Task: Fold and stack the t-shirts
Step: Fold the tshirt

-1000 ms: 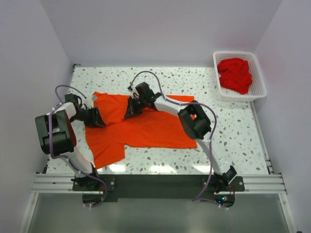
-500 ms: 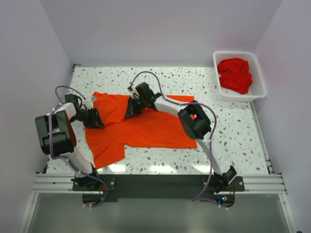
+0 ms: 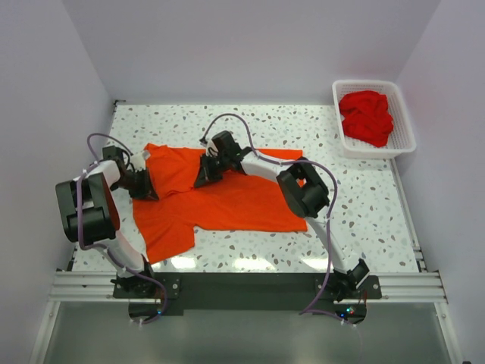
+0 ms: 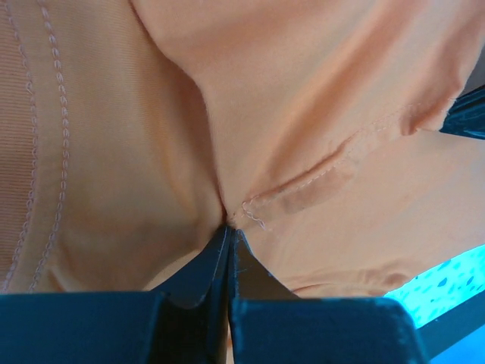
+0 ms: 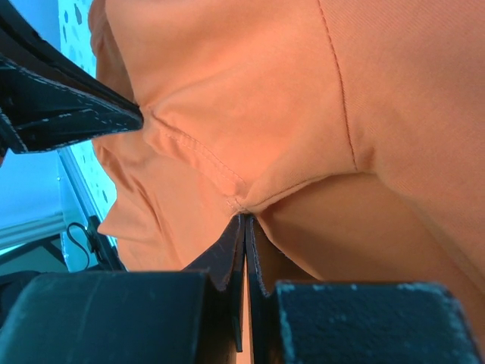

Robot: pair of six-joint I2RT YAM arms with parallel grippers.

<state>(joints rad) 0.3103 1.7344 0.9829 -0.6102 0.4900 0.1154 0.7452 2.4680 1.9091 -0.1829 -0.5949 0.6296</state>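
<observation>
A bright orange-red t-shirt [image 3: 227,201] lies spread on the speckled table [image 3: 356,197]. My left gripper [image 3: 151,189] is shut on the shirt's left part; in the left wrist view its tips [image 4: 229,226] pinch a stitched hem [image 4: 303,189]. My right gripper [image 3: 203,176] is shut on the shirt's upper middle; in the right wrist view its tips [image 5: 244,220] pinch a seamed fold [image 5: 220,171]. The left gripper's finger [image 5: 68,114] shows there at the left. Deeper red t-shirts [image 3: 367,117] lie bunched in the basket.
A white lattice basket [image 3: 405,114] stands at the back right corner of the table. White walls close in the left, back and right sides. The arm bases sit on a metal rail [image 3: 242,287] at the near edge.
The left gripper has closed on the cloth. The right gripper holds almost the same place.
</observation>
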